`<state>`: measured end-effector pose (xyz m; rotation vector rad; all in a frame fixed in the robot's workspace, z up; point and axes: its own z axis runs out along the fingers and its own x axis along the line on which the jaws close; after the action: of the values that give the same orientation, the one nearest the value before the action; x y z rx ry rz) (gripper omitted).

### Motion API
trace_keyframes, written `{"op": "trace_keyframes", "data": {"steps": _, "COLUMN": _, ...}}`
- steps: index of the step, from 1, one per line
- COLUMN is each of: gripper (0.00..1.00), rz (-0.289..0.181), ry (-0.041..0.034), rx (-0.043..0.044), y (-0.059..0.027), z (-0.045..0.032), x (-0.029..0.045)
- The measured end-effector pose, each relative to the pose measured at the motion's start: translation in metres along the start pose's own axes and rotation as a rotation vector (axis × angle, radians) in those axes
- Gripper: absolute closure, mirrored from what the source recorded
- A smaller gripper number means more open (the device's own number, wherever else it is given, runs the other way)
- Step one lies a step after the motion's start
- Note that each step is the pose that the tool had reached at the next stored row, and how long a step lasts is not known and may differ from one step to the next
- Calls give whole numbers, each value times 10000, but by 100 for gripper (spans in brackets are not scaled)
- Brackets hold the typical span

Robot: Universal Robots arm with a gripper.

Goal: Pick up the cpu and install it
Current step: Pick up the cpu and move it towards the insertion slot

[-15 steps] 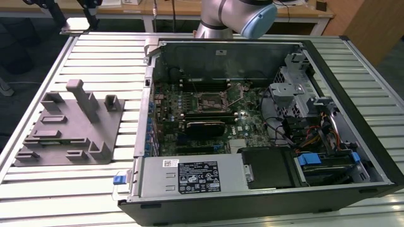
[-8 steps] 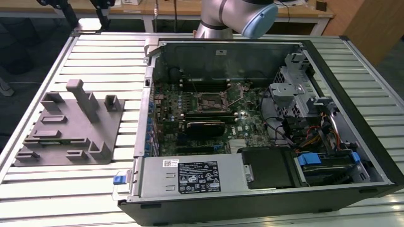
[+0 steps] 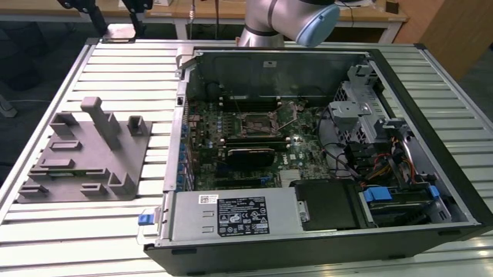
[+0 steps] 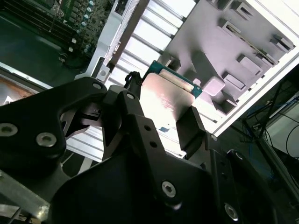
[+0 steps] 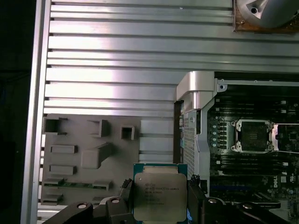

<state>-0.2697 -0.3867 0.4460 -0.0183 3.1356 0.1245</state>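
The cpu point(image 5: 160, 195) is a flat square chip with a pale silver top and a green rim. My gripper point(image 5: 160, 205) is shut on it, one black finger on each of two opposite edges. In the second wrist view the cpu point(image 4: 164, 91) sits tilted between the black fingers point(image 4: 188, 127) of the gripper point(image 4: 161, 112). It is held in the air above the slatted table, beyond the grey fixture block point(image 5: 88, 158) and left of the case in the exterior view. The open cpu socket point(image 5: 252, 136) lies on the motherboard inside the case, and the exterior view shows this socket point(image 3: 256, 123) with its lever raised.
The open computer case point(image 3: 454, 173) lies on the slatted aluminium table point(image 3: 115, 231). The grey plastic block with upright posts point(image 3: 85, 156) stands at the exterior view's left. The arm's elbow point(image 3: 297, 17) hangs over the case's far wall. Drive cages and cables fill the case's right side.
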Motion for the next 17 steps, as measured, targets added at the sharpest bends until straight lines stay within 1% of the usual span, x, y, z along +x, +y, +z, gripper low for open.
{"op": "trace_keyframes", "data": {"steps": 6, "gripper": 45, "rz": 0, "ry": 0, "rx": 1, "y": 0, "z": 6, "x": -7}}
{"op": "trace_keyframes", "data": {"steps": 8, "gripper": 45, "rz": -1, "ry": 4, "rx": 5, "y": -2, "z": 27, "x": -32}}
{"op": "trace_keyframes", "data": {"steps": 10, "gripper": 45, "rz": 1, "ry": 7, "rx": 6, "y": -4, "z": 58, "x": -94}}
{"op": "trace_keyframes", "data": {"steps": 12, "gripper": 45, "rz": 2, "ry": 20, "rx": 14, "y": -5, "z": 87, "x": -174}}
{"op": "trace_keyframes", "data": {"steps": 17, "gripper": 45, "rz": 5, "ry": 56, "rx": 22, "y": -10, "z": 172, "x": -393}}
